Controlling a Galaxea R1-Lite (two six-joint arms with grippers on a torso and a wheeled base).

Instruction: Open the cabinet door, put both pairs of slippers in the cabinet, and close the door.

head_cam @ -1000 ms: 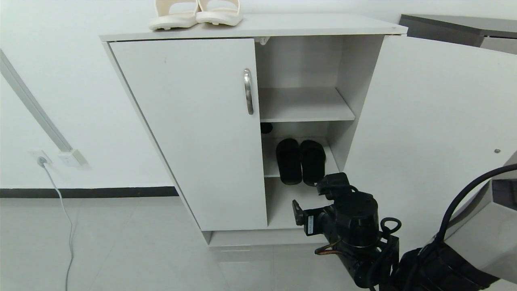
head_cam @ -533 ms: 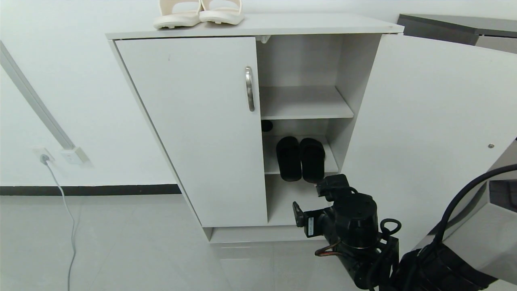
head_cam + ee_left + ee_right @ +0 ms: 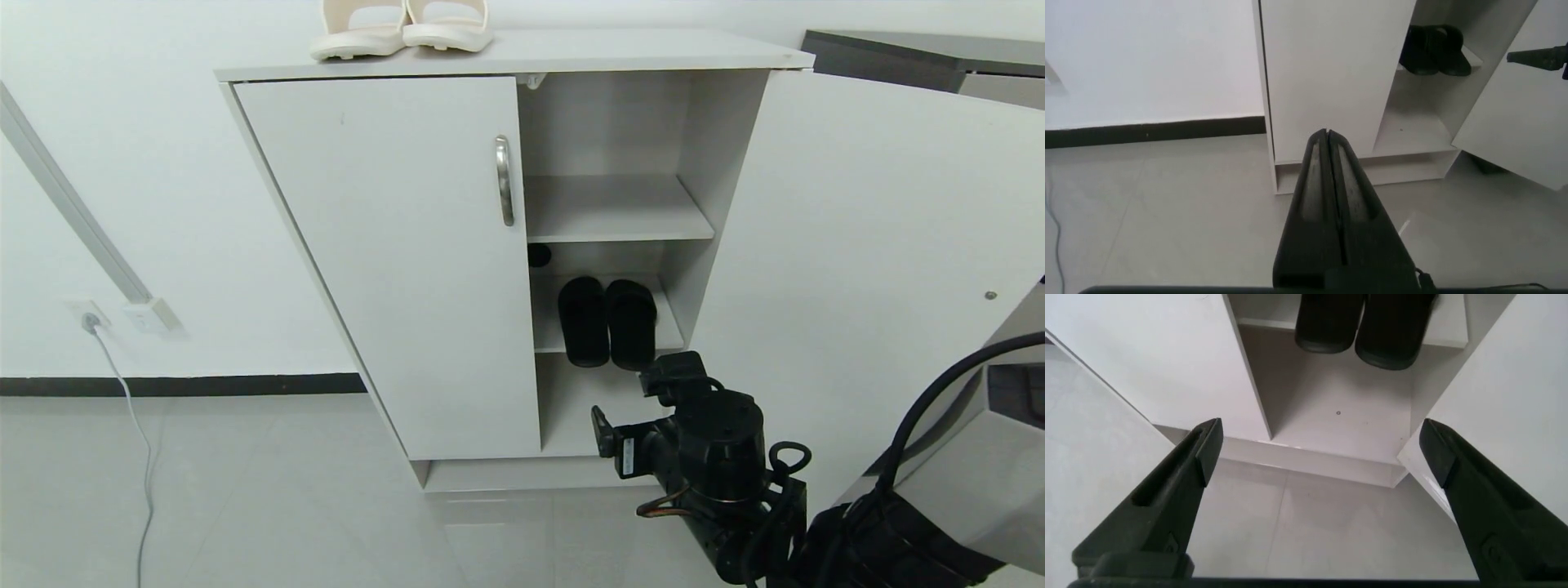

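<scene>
Change: nothing among the task's things is moving; the whole head view is shifting slightly since a second ago, so the camera is moving, while slippers and doors are keeping their places.
Right gripper (image 3: pixel 673 371) (image 3: pixel 1321 429): hanging low before the open side of the cabinet (image 3: pixel 612 51), its fingers (image 3: pixel 1176 490) spreading wide and holding nothing.
Black slippers (image 3: pixel 608 322) (image 3: pixel 1364 322) (image 3: pixel 1437 49): lying side by side on the middle shelf, just ahead of and slightly above the right gripper, apart from it, their near ends jutting a little over the shelf edge.
Bottom compartment (image 3: pixel 1331 416): lying straight ahead between the spread fingers.
Cream slippers (image 3: pixel 404 28): sitting as a pair on the cabinet top, well above the right gripper and off to its left, over the closed door (image 3: pixel 392 245).
Open door (image 3: pixel 857 245): swinging out wide, standing just to the right of the right gripper.
Upper shelf (image 3: pixel 612 208): sitting above the black pair, farther up from the gripper.
Left gripper (image 3: pixel 1325 139): pointing nearly level toward the base of the cabinet, fingers pressing together with nothing between them; the black pair is lying well ahead of it and to its right.
</scene>
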